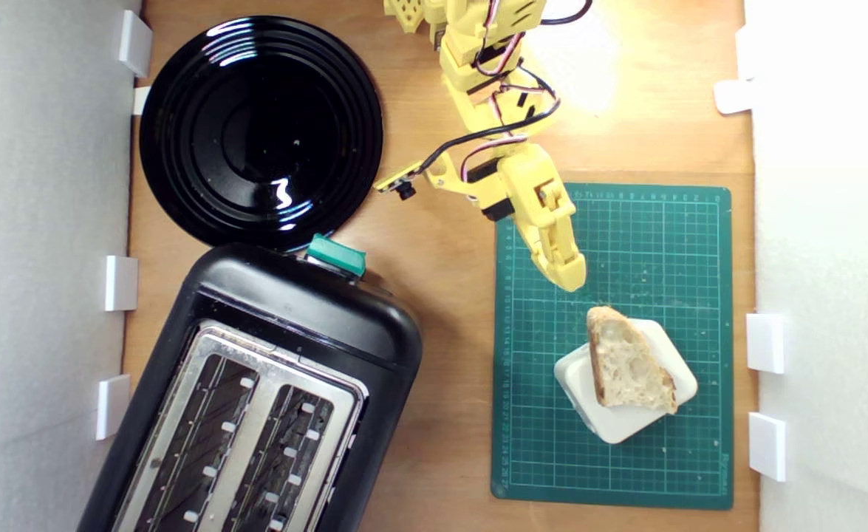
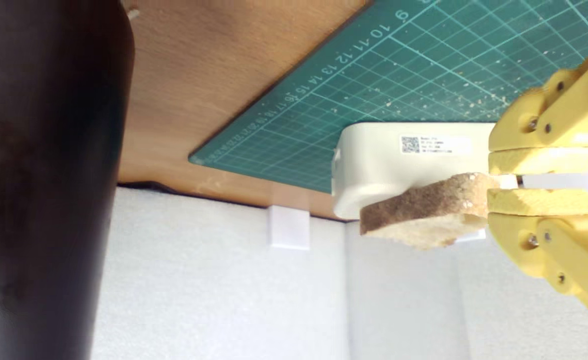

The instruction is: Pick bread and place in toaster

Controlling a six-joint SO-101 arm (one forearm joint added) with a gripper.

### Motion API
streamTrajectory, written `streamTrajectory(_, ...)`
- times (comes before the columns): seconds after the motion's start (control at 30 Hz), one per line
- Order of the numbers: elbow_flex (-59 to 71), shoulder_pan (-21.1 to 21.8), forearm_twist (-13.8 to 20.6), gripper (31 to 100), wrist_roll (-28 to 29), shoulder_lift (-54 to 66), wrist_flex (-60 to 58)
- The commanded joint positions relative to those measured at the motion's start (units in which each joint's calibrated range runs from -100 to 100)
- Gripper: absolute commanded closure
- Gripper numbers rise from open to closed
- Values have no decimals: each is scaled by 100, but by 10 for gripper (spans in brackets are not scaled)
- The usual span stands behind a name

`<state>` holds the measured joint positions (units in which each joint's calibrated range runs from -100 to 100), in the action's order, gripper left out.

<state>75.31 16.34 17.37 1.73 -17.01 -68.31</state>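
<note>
- My fingers [image 1: 570, 279] sit nearly together, holding nothing, just short of the bread [image 1: 628, 361], which lies on a white block [image 1: 670, 410].
- Bare green mat [image 1: 648, 244] surrounds them; the toaster [image 1: 286, 325] stands well apart.
- The block's QR label is unreadable.

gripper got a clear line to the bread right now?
Probably yes. The bread lies exposed on the white block, the gripper is just short of its crust end, and nothing sits between them.

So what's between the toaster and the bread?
In the exterior view, only bare wooden table and the green cutting mat lie between the toaster and the bread.
</note>
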Motion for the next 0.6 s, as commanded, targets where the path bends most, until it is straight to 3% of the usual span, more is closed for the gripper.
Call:
streamTrajectory(0.0, -200, 58, -159, 588, 12, 62, -192)
streamTrajectory(0.23, -200, 163, -205, 469, 23, 54, -192)
streamTrajectory(0.57, -473, 268, -205, 351, -24, -379, -192)
